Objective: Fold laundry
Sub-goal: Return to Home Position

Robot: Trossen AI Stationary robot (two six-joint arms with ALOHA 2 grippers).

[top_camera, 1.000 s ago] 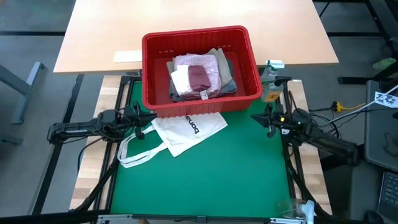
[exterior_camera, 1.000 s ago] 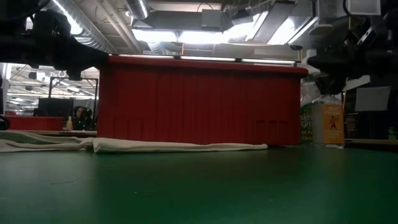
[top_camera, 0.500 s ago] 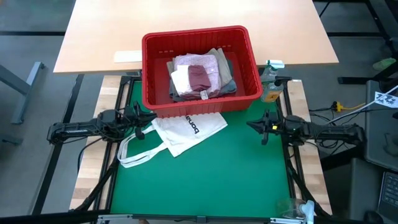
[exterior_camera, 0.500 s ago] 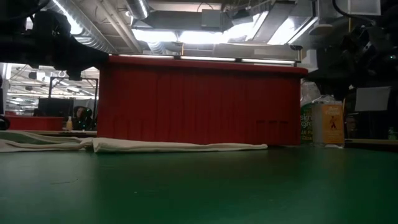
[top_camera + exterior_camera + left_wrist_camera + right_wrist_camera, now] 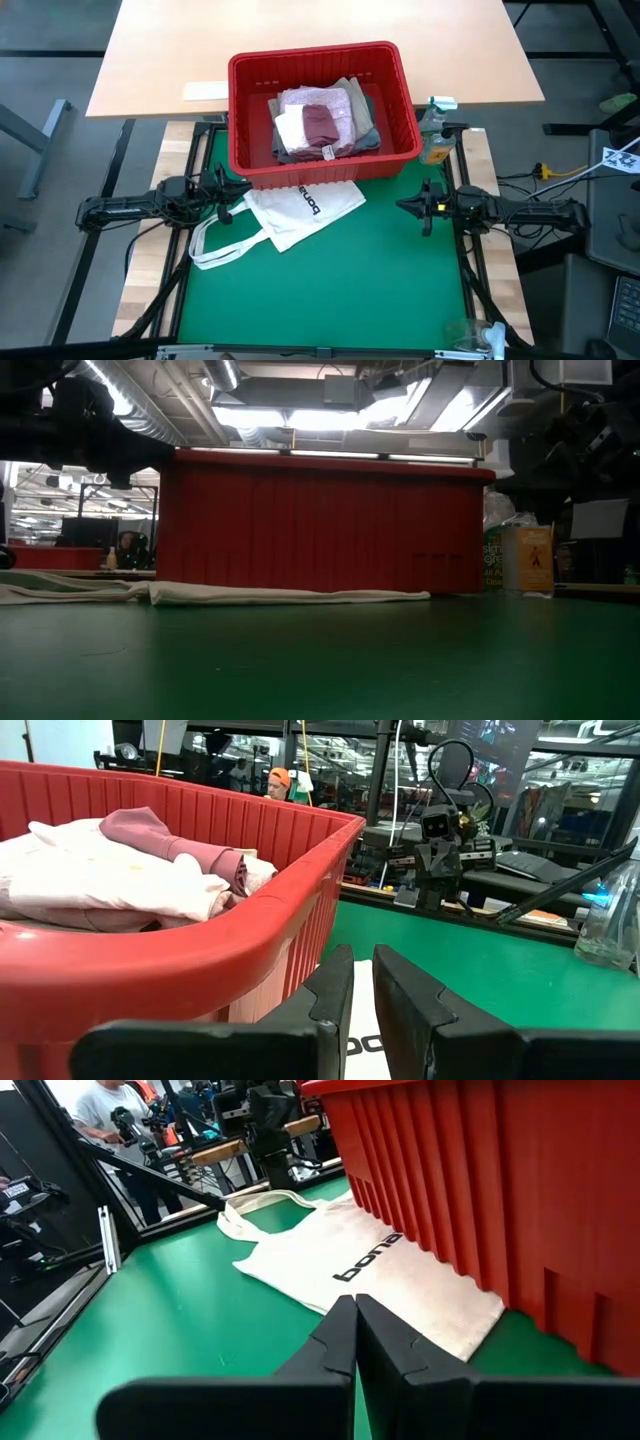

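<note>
The laundry (image 5: 318,120) lies folded in a pile inside the red basket (image 5: 320,168) at the far middle of the green mat; pink and maroon pieces top it (image 5: 150,860). A white tote bag (image 5: 300,210) lies flat in front of the basket. My left gripper (image 5: 232,199) hovers level at the tote's left corner, with a narrow gap between its fingers (image 5: 362,975) and nothing in it. My right gripper (image 5: 402,204) hovers level over the mat, right of the tote, shut and empty (image 5: 355,1308).
A clear bottle with an orange label (image 5: 435,138) stands at the basket's right side. A beige table (image 5: 320,20) with a white strip (image 5: 205,92) lies beyond the basket. Bare green mat (image 5: 330,290) stretches toward the near edge. People show in the room beyond (image 5: 100,1105).
My right arm has swung round. Its gripper, which slanted toward the basket's right corner, has come toward the near edge and a little down. It now points level toward the table's left. It has stayed shut and has been still for the last half second.
</note>
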